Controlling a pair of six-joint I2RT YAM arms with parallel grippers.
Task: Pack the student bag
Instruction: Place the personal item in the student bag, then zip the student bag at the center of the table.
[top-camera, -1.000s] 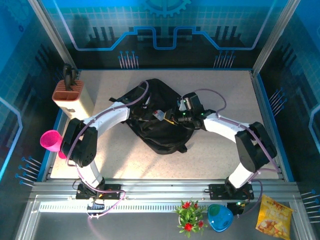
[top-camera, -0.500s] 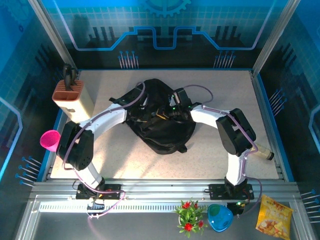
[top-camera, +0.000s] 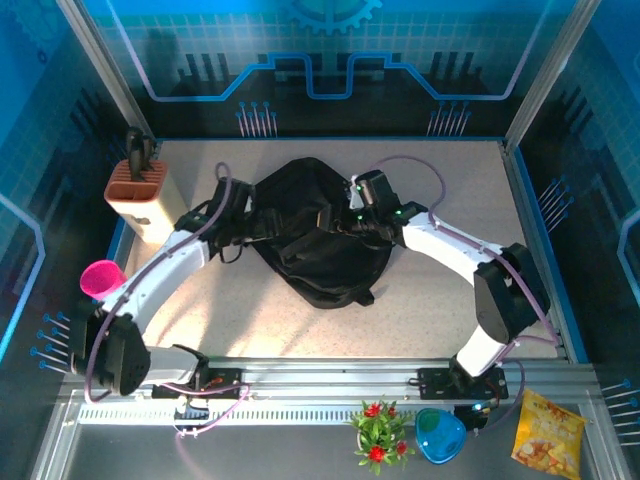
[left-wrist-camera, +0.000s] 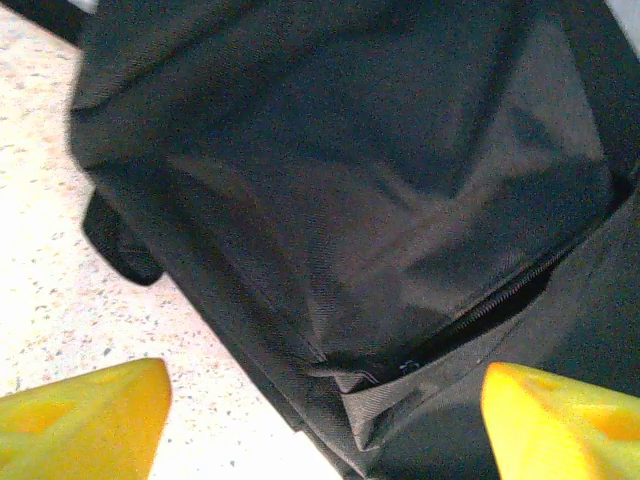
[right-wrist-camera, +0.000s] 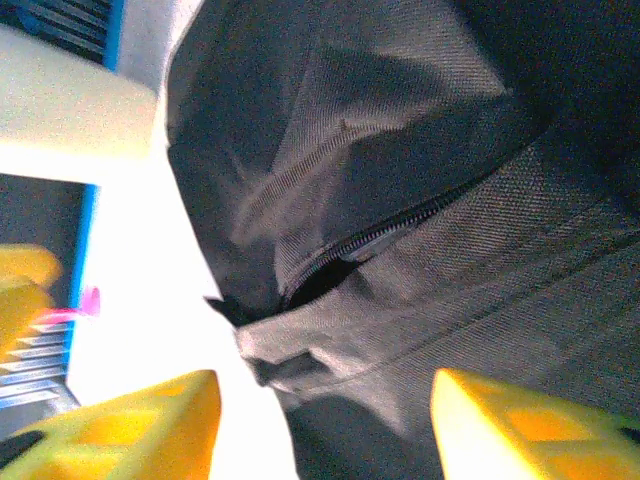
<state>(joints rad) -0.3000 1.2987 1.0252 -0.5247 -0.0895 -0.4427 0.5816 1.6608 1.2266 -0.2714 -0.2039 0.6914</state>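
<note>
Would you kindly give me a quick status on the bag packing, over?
Left claw open, empty. Right claw open, empty. Student bag on table, zip partly open. Nothing blocking the zip.

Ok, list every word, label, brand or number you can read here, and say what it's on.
No text here is readable.
snack packet: has print, too small to read.
bag: no label or brand visible.
back wall: gear graphic and lines, no words.

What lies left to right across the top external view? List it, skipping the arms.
pink cup → tan utensil holder → student bag → potted plant → blue bowl → yellow snack packet
</note>
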